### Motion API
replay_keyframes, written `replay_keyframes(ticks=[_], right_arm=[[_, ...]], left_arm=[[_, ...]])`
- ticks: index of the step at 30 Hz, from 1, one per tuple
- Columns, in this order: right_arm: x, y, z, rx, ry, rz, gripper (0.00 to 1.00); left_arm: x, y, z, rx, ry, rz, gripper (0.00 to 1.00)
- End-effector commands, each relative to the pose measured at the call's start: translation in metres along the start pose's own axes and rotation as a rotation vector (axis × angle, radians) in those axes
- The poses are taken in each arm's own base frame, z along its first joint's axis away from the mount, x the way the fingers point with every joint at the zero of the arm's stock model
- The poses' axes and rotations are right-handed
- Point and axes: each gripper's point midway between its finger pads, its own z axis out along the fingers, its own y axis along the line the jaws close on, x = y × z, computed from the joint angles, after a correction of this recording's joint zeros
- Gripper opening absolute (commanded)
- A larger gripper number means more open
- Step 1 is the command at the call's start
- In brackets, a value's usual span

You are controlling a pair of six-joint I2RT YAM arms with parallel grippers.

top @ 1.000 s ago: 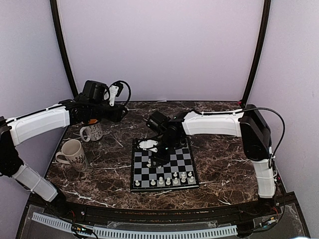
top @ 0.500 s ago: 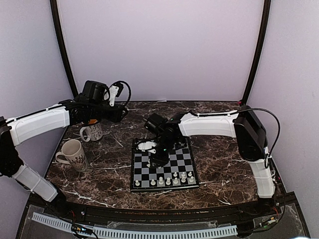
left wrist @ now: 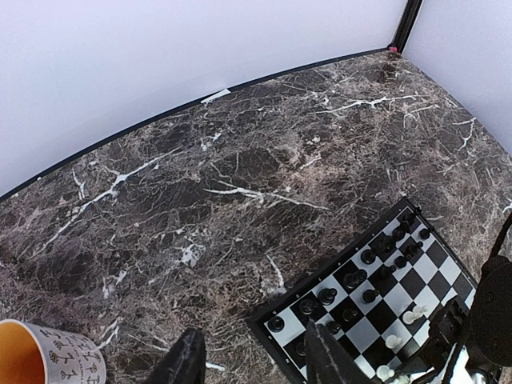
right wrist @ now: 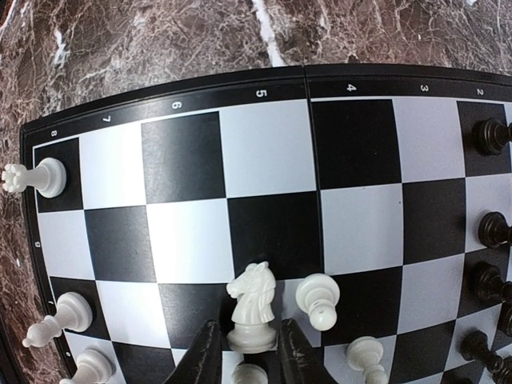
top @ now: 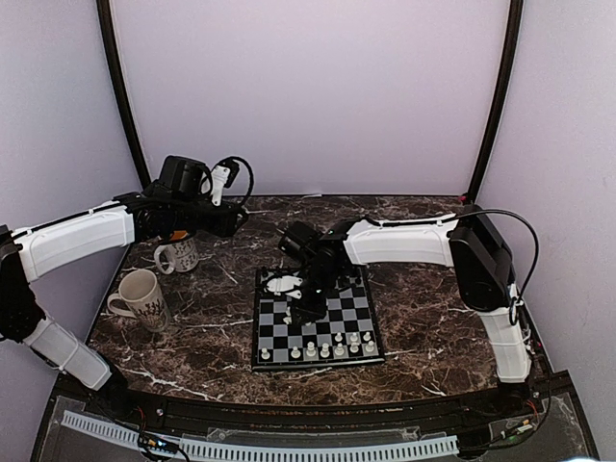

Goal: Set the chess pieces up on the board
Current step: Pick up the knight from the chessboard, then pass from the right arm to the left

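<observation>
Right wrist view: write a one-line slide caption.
Right gripper straddling a white knight lying on its side on the board, a white pawn beside it, black pieces at the right edge.

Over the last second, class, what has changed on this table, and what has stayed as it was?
The right arm shifted slightly down over the board, and the right pincer narrowed onto the white knight. The left pincer stayed open and idle. The mugs and the other pieces did not move.
</observation>
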Motion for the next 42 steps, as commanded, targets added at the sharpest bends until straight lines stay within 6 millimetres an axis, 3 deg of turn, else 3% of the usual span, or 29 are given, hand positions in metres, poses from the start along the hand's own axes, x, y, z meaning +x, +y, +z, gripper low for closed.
replay_keyframes(ticks=[1, 7, 14, 19, 23, 29, 42], right_arm=[[-0.007, 0.006, 0.002, -0.011, -0.004, -0.009, 0.23], [-0.013, 0.011, -0.012, -0.026, -0.031, -0.007, 0.19], [-0.031, 0.020, -0.056, -0.016, -0.137, -0.010, 0.16], [-0.034, 0.014, -0.089, -0.015, -0.222, 0.027, 0.15], [-0.026, -0.004, -0.117, 0.000, -0.312, 0.091, 0.15], [-0.010, -0.030, -0.147, 0.043, -0.406, 0.175, 0.15], [-0.009, -0.037, -0.153, 0.019, -0.446, 0.214, 0.16]], left_arm=[[-0.006, -0.001, -0.005, 0.009, -0.030, 0.009, 0.44], [-0.005, 0.000, -0.004, 0.004, -0.030, 0.008, 0.44], [-0.004, 0.001, -0.003, 0.001, -0.027, -0.003, 0.44], [-0.009, -0.005, -0.005, 0.046, -0.036, -0.097, 0.45], [-0.018, -0.031, -0.012, 0.205, -0.058, -0.252, 0.45], [-0.012, -0.072, -0.021, 0.517, -0.124, -0.532, 0.44], [0.017, -0.150, 0.004, 0.720, 0.009, -0.597, 0.42]])
